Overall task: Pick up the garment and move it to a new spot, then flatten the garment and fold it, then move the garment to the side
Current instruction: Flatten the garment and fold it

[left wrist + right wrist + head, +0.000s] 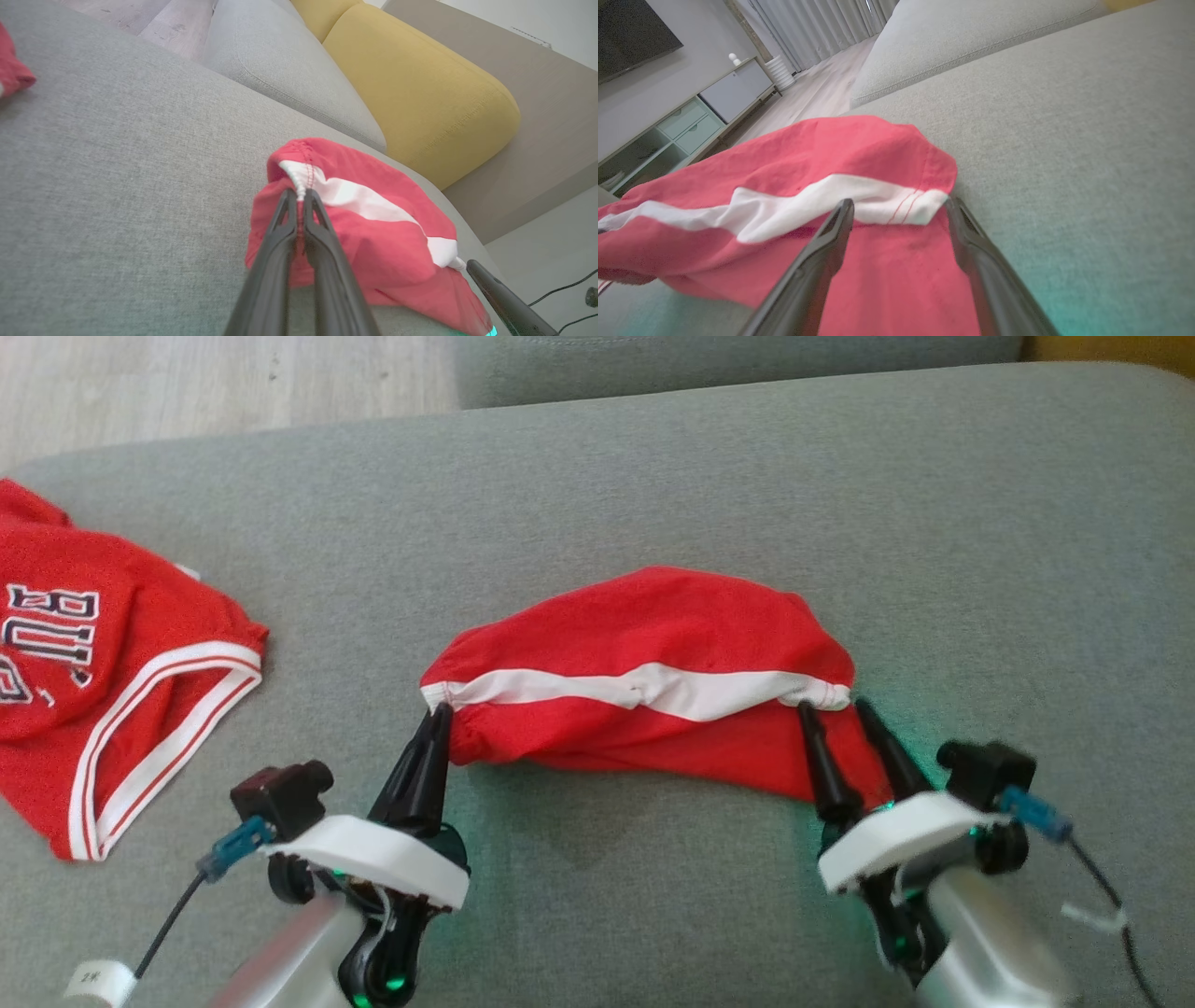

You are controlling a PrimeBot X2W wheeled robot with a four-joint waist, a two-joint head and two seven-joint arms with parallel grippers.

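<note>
Nearest the robot, the left gripper (439, 713) pinches one band corner of the red garment (653, 616) on the grey cushion (709, 476); the right gripper (831, 706) straddles the other, jaws apart. Lifting now would likely hang it lopsided, bunching it.

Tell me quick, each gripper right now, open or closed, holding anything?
Left gripper: closed, fingers pinching the white band end of the red garment.
Right gripper: open, fingers straddling the garment's other end, not clamped.
</note>
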